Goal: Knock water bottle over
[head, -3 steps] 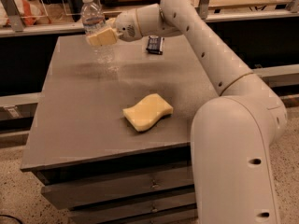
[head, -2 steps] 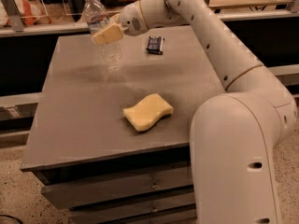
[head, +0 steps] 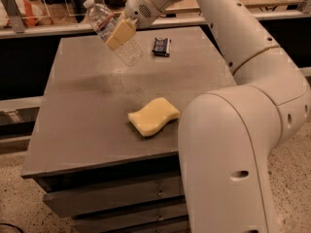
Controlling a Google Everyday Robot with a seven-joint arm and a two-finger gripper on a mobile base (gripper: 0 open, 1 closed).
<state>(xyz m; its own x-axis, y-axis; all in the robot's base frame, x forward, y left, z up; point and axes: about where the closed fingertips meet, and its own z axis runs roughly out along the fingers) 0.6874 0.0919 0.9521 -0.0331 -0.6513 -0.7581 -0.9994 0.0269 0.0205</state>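
The water bottle (head: 100, 19) is a clear ribbed plastic bottle with a white cap. It is tilted, cap toward the upper left and base toward the lower right, over the far part of the grey table (head: 82, 115). My gripper (head: 117, 36) reaches in from the upper right. Its tan fingers (head: 121, 30) are closed around the bottle's middle. The base (head: 130, 54) sits just above or at the tabletop; I cannot tell if it touches.
A yellow sponge (head: 153, 116) lies near the table's front right. A small dark packet (head: 161, 46) lies at the far edge, right of the bottle. My white arm and base fill the right side. Drawers sit under the tabletop.
The bottle stood upright in the gripper a second ago. It has since tipped, cap leaning left, as the gripper rotated and rose slightly.
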